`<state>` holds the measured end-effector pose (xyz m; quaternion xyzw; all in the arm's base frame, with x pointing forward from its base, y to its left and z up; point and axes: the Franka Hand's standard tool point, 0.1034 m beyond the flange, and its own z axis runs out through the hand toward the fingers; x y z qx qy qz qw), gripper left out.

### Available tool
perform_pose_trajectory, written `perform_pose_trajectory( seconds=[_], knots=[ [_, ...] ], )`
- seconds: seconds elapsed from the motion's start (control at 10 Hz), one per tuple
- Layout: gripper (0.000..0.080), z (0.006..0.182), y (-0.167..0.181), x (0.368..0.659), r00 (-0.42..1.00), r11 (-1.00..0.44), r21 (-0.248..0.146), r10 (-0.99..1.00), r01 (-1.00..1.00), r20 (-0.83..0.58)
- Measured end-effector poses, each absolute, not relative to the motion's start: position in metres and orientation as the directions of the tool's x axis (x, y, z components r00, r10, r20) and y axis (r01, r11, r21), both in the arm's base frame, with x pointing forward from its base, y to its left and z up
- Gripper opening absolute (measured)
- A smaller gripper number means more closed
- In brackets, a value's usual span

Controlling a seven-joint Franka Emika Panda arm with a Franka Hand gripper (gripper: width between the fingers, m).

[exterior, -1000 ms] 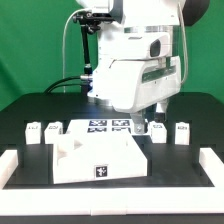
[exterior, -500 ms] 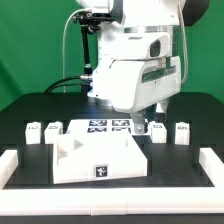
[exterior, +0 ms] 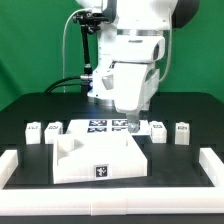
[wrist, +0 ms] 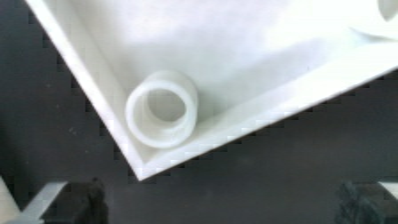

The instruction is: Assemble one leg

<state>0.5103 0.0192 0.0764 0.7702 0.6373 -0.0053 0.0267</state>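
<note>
Four small white legs with tags stand in a row on the black table: two at the exterior view's left [exterior: 33,130] [exterior: 53,129] and two at its right [exterior: 158,130] [exterior: 182,131]. My gripper [exterior: 133,123] hangs over the back right corner of the large white panel [exterior: 95,160], near the leg at the inner right. In the wrist view my gripper [wrist: 217,205] is open and empty, its fingers [wrist: 63,200] wide apart. The panel's corner [wrist: 267,60] with a round hole [wrist: 164,110] lies just beyond them. Part of a leg shows at the wrist view's lower left edge.
The marker board [exterior: 108,126] lies behind the panel, between the leg pairs. Low white barriers stand at the table's left [exterior: 12,165] and right [exterior: 212,165] front edges. The arm's body [exterior: 135,70] looms over the middle of the table.
The arm's head has swung toward the exterior view's left and turned, bringing the gripper down over the panel's back right corner. The legs and panel have not moved.
</note>
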Motion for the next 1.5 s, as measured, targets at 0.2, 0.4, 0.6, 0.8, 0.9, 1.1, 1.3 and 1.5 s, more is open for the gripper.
perform_pose_trajectory(
  seconds=[0.2,0.4,0.6,0.8,0.9,1.1,1.3,1.5],
  knots=[
    [0.065,0.075,0.018,0.509,0.19,-0.189,0.032,0.981,0.982,-0.044],
    [0.065,0.075,0.018,0.509,0.19,-0.189,0.031,0.981,0.982,-0.044],
    [0.065,0.074,0.009,0.505,0.114,-0.112,0.049,0.993,0.992,-0.04],
    [0.065,0.065,-0.01,0.472,0.04,-0.038,0.055,0.999,0.998,-0.034],
    [0.065,0.061,-0.024,0.457,0.025,-0.024,0.033,0.999,0.999,-0.036],
    [0.065,0.057,-0.042,0.448,0.036,-0.035,0.015,0.999,0.999,-0.036],
    [0.065,0.057,-0.04,0.448,0.035,-0.035,0.017,0.999,0.999,-0.035],
    [0.065,0.056,-0.041,0.448,0.037,-0.037,0.014,0.999,0.999,-0.035]
  ],
)
